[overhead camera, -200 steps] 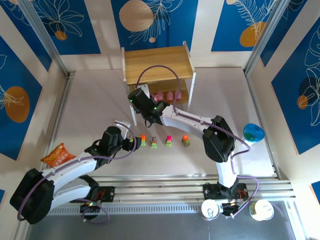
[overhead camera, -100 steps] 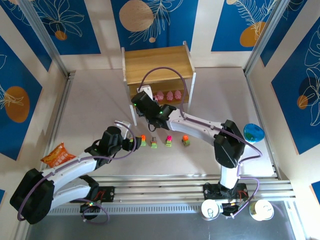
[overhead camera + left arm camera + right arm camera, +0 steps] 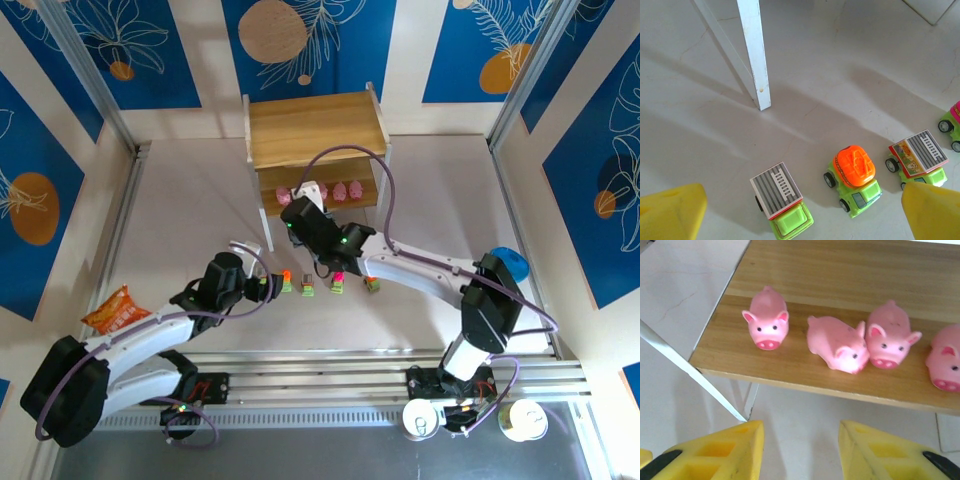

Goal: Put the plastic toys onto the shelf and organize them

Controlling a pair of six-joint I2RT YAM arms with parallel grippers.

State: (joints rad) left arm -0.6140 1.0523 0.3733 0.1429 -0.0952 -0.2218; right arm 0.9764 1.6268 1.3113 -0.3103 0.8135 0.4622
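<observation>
The right gripper (image 3: 800, 450) hangs just in front of the shelf's (image 3: 850, 270) lower board, its jaws partly apart with nothing between them. Five pigs stand in a row on that board. The left pig (image 3: 767, 322) stands alone and faces the gripper. The second pig (image 3: 837, 345) sits at an angle, touching the third pig (image 3: 888, 337). The fourth pig (image 3: 945, 362) is cut off by the picture's right edge.

The left gripper (image 3: 807, 195) is spread as wide as it goes and is empty, low over the table (image 3: 850, 60). Between its fingers (image 3: 672, 210) stand a grey truck (image 3: 780, 200) and an orange truck (image 3: 854, 172), side by side and apart. A second grey truck (image 3: 917, 157) stands just by the right finger, and a pink truck (image 3: 952, 125) sits at the right edge. A white shelf leg (image 3: 755, 55) stands beyond them.

From above, the trucks (image 3: 308, 288) line up on the table in front of the shelf, and the right arm reaches over the row's right end. A snack bag (image 3: 120, 310) lies far left and a blue cup (image 3: 510, 262) far right.
</observation>
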